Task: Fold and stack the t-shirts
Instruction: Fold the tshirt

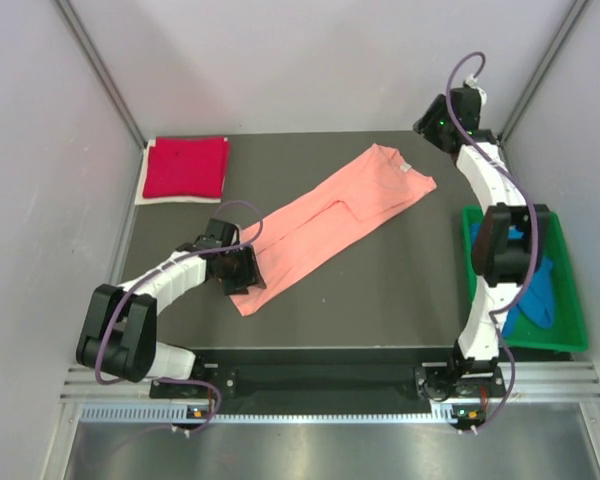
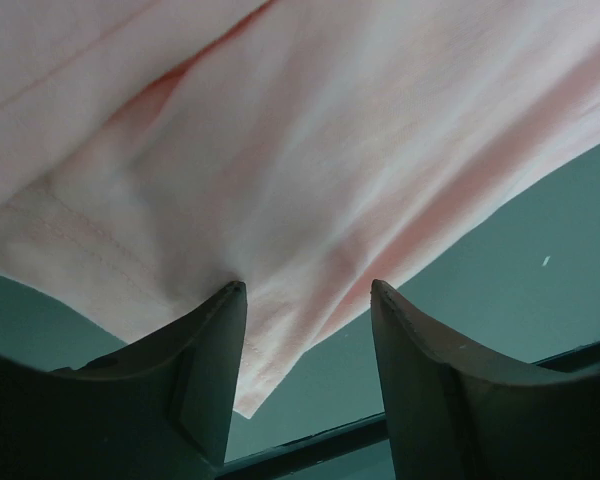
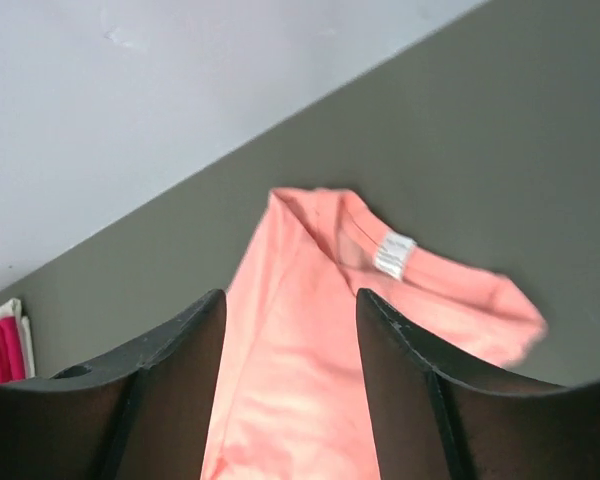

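Top external: the pink shirt (image 1: 330,225) lies as a long strip from the near-left toward the far-right corner. Left wrist: my left gripper (image 2: 308,285) is spread at its limp, light hem (image 2: 270,360), where I'd pinch. Right wrist: my right gripper (image 3: 290,294) hangs spread above the collar (image 3: 355,225).

The pink tee (image 1: 330,225), folded lengthwise into a long strip, lies flat diagonally across the table (image 1: 400,270), collar toward the far-right corner. The red tee (image 1: 185,167) sits folded square at the far-left corner. The blue tee (image 1: 545,300) lies bunched by the right edge.

Pink tee (image 1: 330,225) diagonal, red tee (image 1: 185,168) folded
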